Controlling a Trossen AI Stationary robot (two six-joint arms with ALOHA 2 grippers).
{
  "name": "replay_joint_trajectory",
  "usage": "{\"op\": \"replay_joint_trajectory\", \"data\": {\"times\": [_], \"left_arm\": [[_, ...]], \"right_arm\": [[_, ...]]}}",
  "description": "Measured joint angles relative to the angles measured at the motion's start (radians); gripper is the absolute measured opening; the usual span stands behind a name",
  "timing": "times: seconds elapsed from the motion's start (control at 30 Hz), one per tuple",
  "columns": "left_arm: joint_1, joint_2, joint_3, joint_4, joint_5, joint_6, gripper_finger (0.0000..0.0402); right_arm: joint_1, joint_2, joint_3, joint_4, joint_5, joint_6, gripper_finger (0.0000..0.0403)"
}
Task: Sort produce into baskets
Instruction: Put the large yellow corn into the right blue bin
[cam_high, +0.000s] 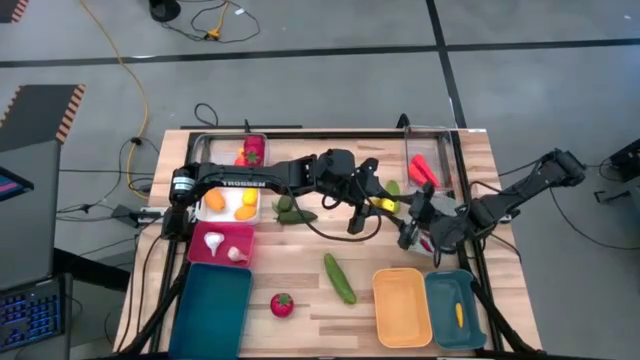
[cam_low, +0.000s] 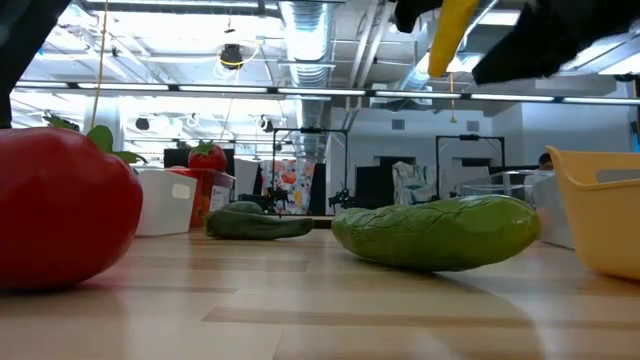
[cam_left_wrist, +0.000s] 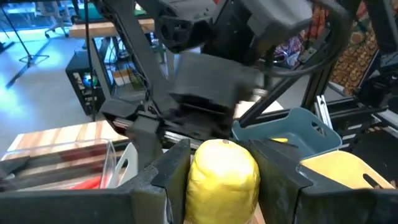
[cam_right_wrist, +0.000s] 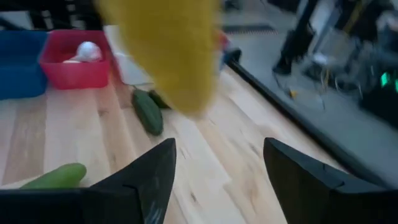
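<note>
My left gripper (cam_high: 374, 206) reaches over the middle of the table and is shut on a long yellow squash (cam_high: 385, 204), held in the air; it also shows in the low view (cam_low: 448, 38). My right gripper (cam_high: 412, 226) is open and empty just to the right of and nearer than the squash, which fills the top of the right wrist view (cam_right_wrist: 168, 50). A green cucumber (cam_high: 340, 278) and a red tomato (cam_high: 282, 305) lie on the table nearer the front. The orange-yellow basket (cam_high: 384, 310) and the small teal basket (cam_high: 440, 318) stand at the near right. My left gripper pinches the yellow squash between its two fingers, one on each side of its rounded body (cam_left_wrist: 222, 171). The fingers come from the table's left. The squash is lifted clear of the table, and its free end (cam_low: 436, 68) hangs tilted down below the gripper.
A clear basket (cam_high: 262, 140) with red produce and a clear basket (cam_high: 445, 150) with red chillies stand at the far edge. A white basket (cam_high: 232, 217), a pink-red basket (cam_high: 198, 258) with garlic and a dark teal basket (cam_high: 215, 305) stand at the left. Dark green cucumbers (cam_high: 292, 212) lie mid-table.
</note>
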Motion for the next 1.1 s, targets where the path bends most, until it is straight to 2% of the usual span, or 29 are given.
{"op": "replay_joint_trajectory", "data": {"times": [0.13,0.27,0.6,0.7,0.87,0.97,1.1], "left_arm": [[-0.001,0.000,0.000,0.025,0.000,-0.009,0.0135],[-0.006,0.000,0.000,0.055,0.000,-0.028,0.0135],[-0.035,0.000,0.000,0.084,-0.029,-0.025,0.0135],[-0.037,0.000,0.000,0.062,-0.056,-0.009,0.0135],[-0.039,0.000,0.000,0.046,-0.061,0.015,0.0138],[-0.040,0.000,0.000,0.050,-0.062,0.023,0.0152],[-0.044,0.000,0.000,0.056,-0.093,0.017,0.0182]], "right_arm": [[0.001,0.040,0.000,0.164,-0.034,-0.210,0.0271],[-0.006,0.070,0.000,0.287,-0.038,-0.316,0.0271],[-0.041,0.088,0.000,0.411,-0.051,-0.342,0.0264],[-0.040,0.088,0.000,0.409,-0.056,-0.343,0.0244],[-0.040,0.088,0.000,0.408,-0.132,-0.340,0.0186],[-0.039,0.088,0.000,0.409,-0.138,-0.339,0.0154],[-0.039,0.088,0.000,0.410,-0.139,-0.337,0.0149]]}}
